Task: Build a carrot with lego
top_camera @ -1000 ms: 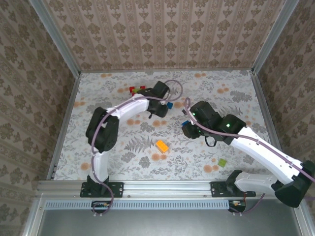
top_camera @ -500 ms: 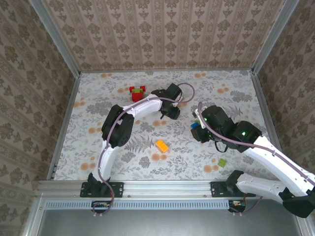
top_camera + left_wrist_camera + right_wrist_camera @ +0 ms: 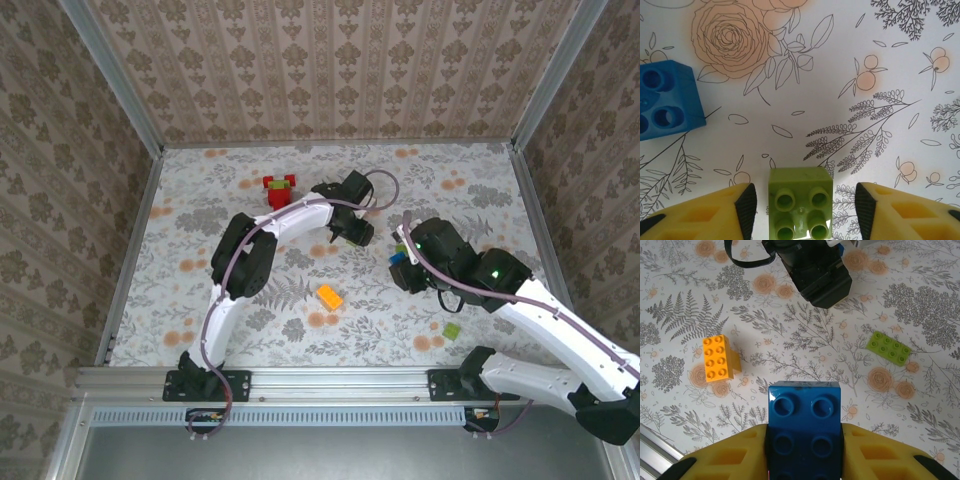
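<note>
A small square lime-green plastic lego brick [image 3: 800, 205] is seen studs-up on the flower-printed table [image 3: 850, 125] at the bottom centre of the left wrist view. It sits between the parted jaws of the left hand [image 3: 804, 212] with a gap on each side, so nothing is held. A blue square plastic brick [image 3: 805, 415] is clamped in the right hand [image 3: 805, 460] at the bottom of the right wrist view, where an orange oblong brick [image 3: 717, 357] lies at left and a green oblong brick [image 3: 888, 347] at right. The bricks are judged light, rigid and slick, so the flat side walls are best gripped squarely.
</note>
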`<move>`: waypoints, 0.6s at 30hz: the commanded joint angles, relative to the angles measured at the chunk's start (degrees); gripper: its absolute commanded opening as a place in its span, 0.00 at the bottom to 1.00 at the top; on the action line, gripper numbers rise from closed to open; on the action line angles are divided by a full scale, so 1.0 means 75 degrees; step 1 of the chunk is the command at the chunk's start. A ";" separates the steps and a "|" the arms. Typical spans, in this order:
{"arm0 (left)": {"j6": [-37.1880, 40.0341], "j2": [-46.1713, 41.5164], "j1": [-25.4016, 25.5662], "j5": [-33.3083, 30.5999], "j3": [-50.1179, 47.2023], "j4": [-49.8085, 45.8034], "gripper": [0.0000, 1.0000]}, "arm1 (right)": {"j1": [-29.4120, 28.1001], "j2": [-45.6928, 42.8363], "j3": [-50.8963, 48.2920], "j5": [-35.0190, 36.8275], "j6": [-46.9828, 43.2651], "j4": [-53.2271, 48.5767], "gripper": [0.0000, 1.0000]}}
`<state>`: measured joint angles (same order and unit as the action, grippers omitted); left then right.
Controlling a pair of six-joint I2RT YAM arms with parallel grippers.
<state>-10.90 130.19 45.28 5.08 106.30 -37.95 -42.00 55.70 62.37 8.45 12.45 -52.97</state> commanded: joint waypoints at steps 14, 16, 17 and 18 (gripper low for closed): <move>-0.0089 -0.4365 -0.1369 -0.0132 -0.2323 0.0409 0.73 | -0.0474 0.1073 -0.0552 -0.1427 0.0044 0.0908 0.35; -0.0158 -0.4970 -0.1795 -0.0138 -0.2966 0.0544 0.73 | -0.0593 0.1543 -0.0360 -0.1578 -0.0057 0.1044 0.35; -0.0193 -0.5252 -0.2061 -0.0122 -0.3289 0.0608 0.73 | -0.0677 0.1851 -0.0219 -0.1606 -0.0125 0.1090 0.35; -0.0238 -0.5526 -0.2328 -0.0093 -0.3675 0.0668 0.74 | -0.0758 0.2183 -0.0070 -0.1605 -0.0198 0.1138 0.35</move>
<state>-11.05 91.79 31.59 5.15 84.29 -33.23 -46.26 67.68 58.65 -1.37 12.16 -47.29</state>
